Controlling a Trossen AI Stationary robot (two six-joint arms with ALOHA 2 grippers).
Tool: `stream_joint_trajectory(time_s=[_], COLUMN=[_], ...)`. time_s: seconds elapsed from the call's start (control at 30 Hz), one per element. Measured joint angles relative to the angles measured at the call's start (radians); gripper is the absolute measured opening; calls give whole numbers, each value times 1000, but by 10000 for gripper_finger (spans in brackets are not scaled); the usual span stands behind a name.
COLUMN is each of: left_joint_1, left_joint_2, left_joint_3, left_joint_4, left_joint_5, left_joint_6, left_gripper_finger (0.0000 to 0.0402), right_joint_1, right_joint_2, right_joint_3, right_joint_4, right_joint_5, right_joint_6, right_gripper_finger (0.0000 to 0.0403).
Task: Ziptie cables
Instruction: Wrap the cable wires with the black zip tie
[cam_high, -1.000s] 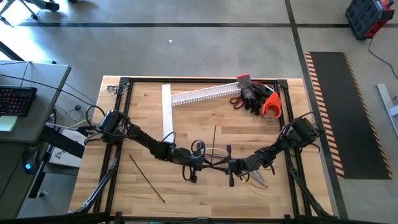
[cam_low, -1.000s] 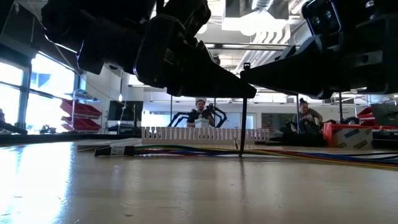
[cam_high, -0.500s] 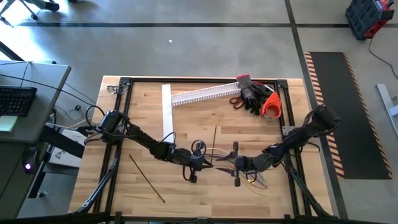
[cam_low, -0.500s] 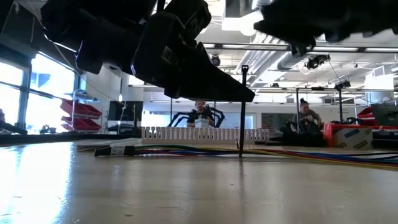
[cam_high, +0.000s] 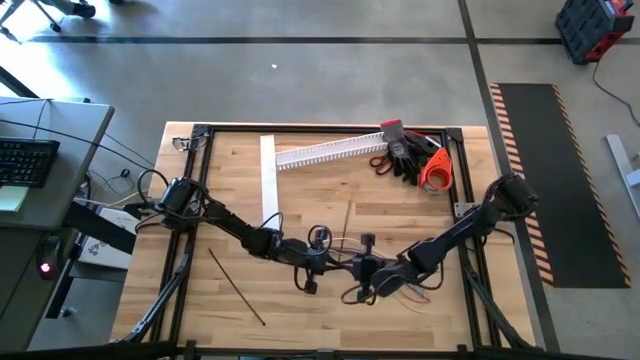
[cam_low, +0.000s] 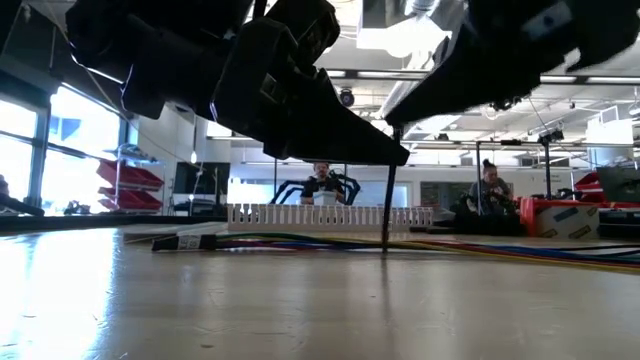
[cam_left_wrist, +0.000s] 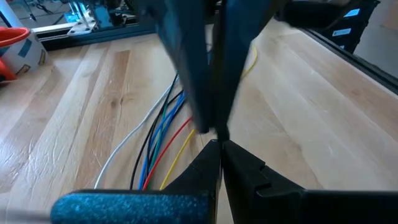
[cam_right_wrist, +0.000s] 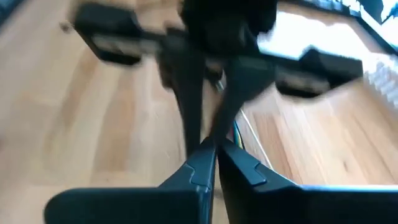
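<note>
Two grippers meet over the cables near the table's front middle.

The left gripper (cam_high: 335, 262) has its fingers pressed together, pinching an upright ziptie (cam_low: 388, 200) whose lower end stands on the table (cam_high: 300, 190) by the cables (cam_high: 400, 285). The right gripper (cam_high: 368, 275) sits just beside it, tip to tip, its fingers pressed together too; whether they catch the ziptie cannot be told. In the left wrist view the coloured cables (cam_left_wrist: 163, 127) fan across the wood just beyond the fingertips. A second ziptie (cam_high: 236, 287) lies flat on the table's front left, well apart. A white slotted channel (cam_high: 330, 151), a flat white strip (cam_high: 268, 178), gloves (cam_high: 405, 155) and an orange tape roll (cam_high: 436, 172) rest along the far side. In the low view, two people (cam_low: 322, 184) show in the room beyond.
</note>
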Motion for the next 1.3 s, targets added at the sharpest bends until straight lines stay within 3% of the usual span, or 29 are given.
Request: stream_joint_trajectory(time_s=[0.23,0.4,0.53,0.67,0.77,0.93,1.07,1.3], left_joint_1=[-7,-7,-7,-12,-12,-12,-12,-14], left_joint_2=[0,0,0,0,0,0,0,0], left_joint_3=[0,0,0,0,0,0,0,0], left_joint_4=[-10,-13,-15,-22,-22,-22,-23,-24], left_joint_5=[1,2,2,2,2,2,2,2], left_joint_6=[-16,-26,-35,-35,-36,-36,-44,-44], left_gripper_finger=[0,0,0,0,0,0,0,0], right_joint_1=[30,15,-54,-137,-224,-368,-461,-540], right_joint_2=[-16,-20,-20,-20,-20,-20,-17,32], right_joint_3=[-1,-44,-176,-346,-447,-505,-484,-477], right_joint_4=[7,-9,21,205,397,619,580,608], right_joint_5=[42,114,107,123,77,-115,-200,-303], right_joint_6=[4,138,354,510,511,396,372,348], right_gripper_finger=[2,13,49,102,141,191,208,200])
